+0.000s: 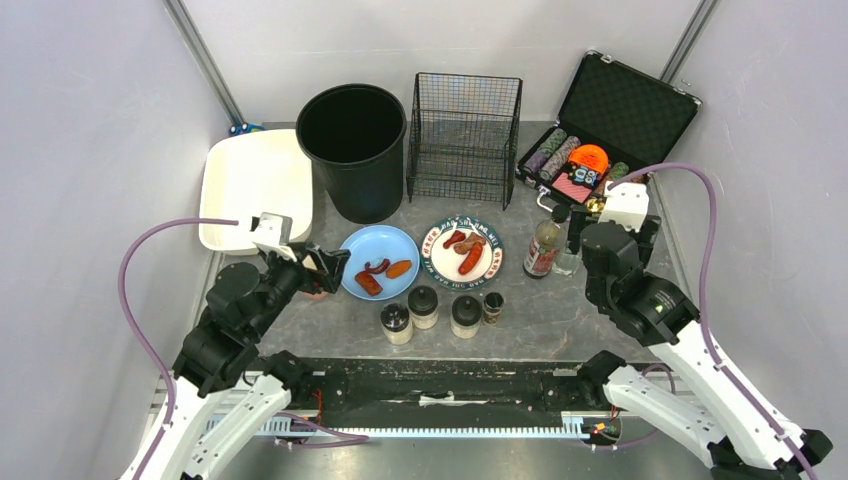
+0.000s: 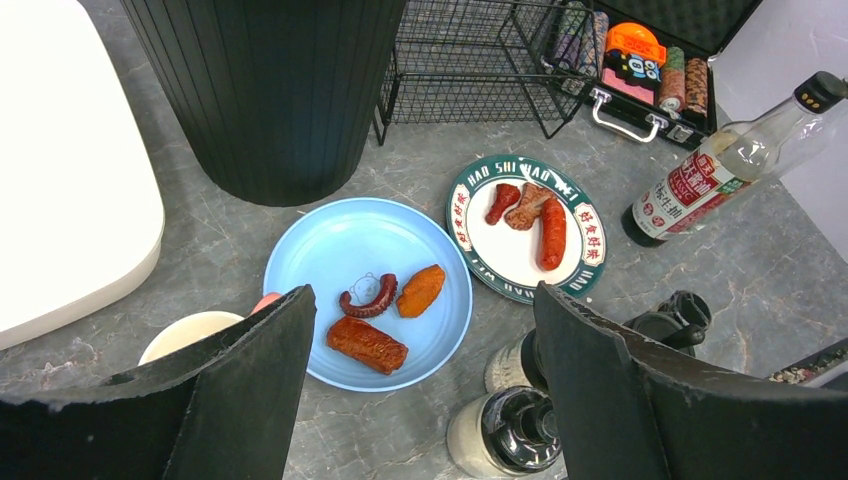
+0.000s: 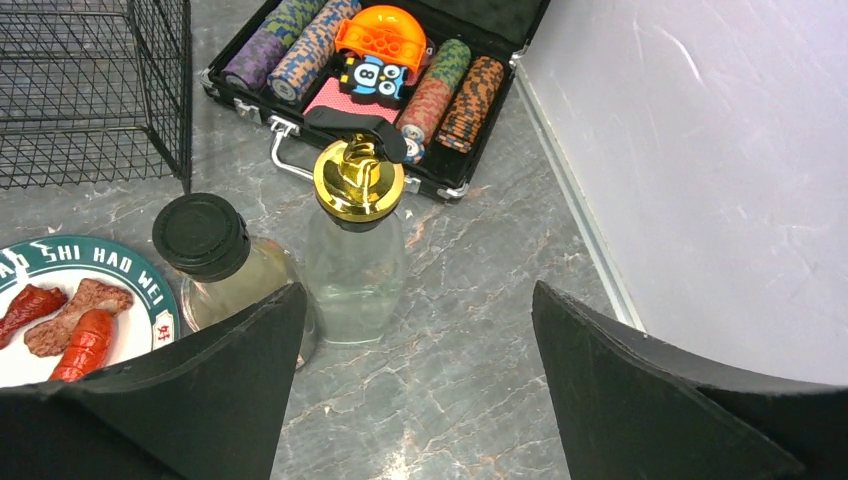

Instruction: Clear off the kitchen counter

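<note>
Worktop: lay dark grey and mottled beneath everything, from the arm bases to the back wall.
Top view only: took in both arms at once, plus the white tray at far left, the black bin just beside it and the wire basket at mid-back.
Left wrist view only: caught a pale cup just beside the blue plate, half hidden behind the left finger and not made out from above.
Right wrist view only: showed the gold pourer on a clear bottle close up, and four rows of chips in the open black case.
Left end effector: gaped wide and empty, hung just left of the blue plate, gripped nothing.
Right end effector: gaped wide and empty, faced the clear bottle, stood apart from it.
Plates: counted two, the blue one and a white plate with a green rim, side by side, nearly touching.
Food: counted three pieces on each plate.
Jars: counted four, in a row in front of the plates; three had broad black lids, one was smaller.
Bottles: counted two, the clear one and a red-labelled bottle just beside it, both upright, right of the green-rimmed plate.
</note>
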You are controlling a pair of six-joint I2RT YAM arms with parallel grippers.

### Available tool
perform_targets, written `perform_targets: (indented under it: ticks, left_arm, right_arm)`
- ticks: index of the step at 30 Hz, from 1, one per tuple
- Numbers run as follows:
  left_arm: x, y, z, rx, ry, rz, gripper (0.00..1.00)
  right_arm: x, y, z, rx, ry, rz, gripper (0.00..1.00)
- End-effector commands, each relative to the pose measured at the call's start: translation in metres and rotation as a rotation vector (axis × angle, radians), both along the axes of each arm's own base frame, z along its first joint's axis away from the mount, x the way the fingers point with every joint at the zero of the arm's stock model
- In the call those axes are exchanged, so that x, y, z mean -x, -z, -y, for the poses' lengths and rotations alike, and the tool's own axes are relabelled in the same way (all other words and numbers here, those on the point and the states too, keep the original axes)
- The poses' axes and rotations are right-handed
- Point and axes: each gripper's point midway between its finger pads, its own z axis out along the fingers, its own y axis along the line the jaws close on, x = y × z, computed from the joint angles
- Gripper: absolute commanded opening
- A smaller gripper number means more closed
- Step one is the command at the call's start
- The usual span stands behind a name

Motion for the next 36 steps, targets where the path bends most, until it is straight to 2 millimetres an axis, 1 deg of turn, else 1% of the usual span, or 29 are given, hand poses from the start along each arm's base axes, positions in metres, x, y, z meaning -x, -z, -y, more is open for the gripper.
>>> perform_targets:
  ticks: [1, 6, 9, 14, 18, 21, 23, 27, 36]
  left_arm:
    - [0.002, -0.006, 0.001, -0.019, 0.025, 0.04, 0.85]
    - [0.002, -0.006, 0.001, -0.019, 0.024, 0.041, 0.85]
    - [0.003, -0.006, 0.001, -0.018, 0.026, 0.042, 0.85]
    - [0.002, -0.006, 0.001, -0.019, 0.026, 0.043, 0.85]
    - [0.003, -0.006, 0.001, -0.019, 0.026, 0.044, 0.85]
    - [0.003, -0.007, 0.001, -0.02, 0.03, 0.044, 0.85]
    - [0.003, -0.006, 0.001, -0.019, 0.03, 0.044, 0.85]
    - [0.003, -0.007, 0.001, -0.019, 0.03, 0.045, 0.85]
    - [0.004, -0.007, 0.001, -0.017, 0.03, 0.049, 0.85]
  right_arm:
    - [-0.012, 0.002, -0.006, -0.059, -0.033, 0.024, 0.85]
    - [-0.022, 0.016, -0.006, -0.082, -0.044, 0.006, 0.82]
    - [-0.026, 0.017, -0.004, -0.104, -0.049, 0.028, 0.77]
    - [-0.036, 0.027, 0.001, -0.124, -0.046, 0.014, 0.71]
    - [-0.042, 0.029, 0.007, -0.142, -0.037, 0.03, 0.67]
    - [-0.046, 0.034, 0.005, -0.155, -0.054, 0.026, 0.64]
    - [-0.047, 0.035, 0.006, -0.157, -0.052, 0.035, 0.63]
    - [-0.05, 0.031, 0.006, -0.156, -0.055, 0.077, 0.61]
    - [-0.06, 0.029, 0.005, -0.157, -0.055, 0.104, 0.57]
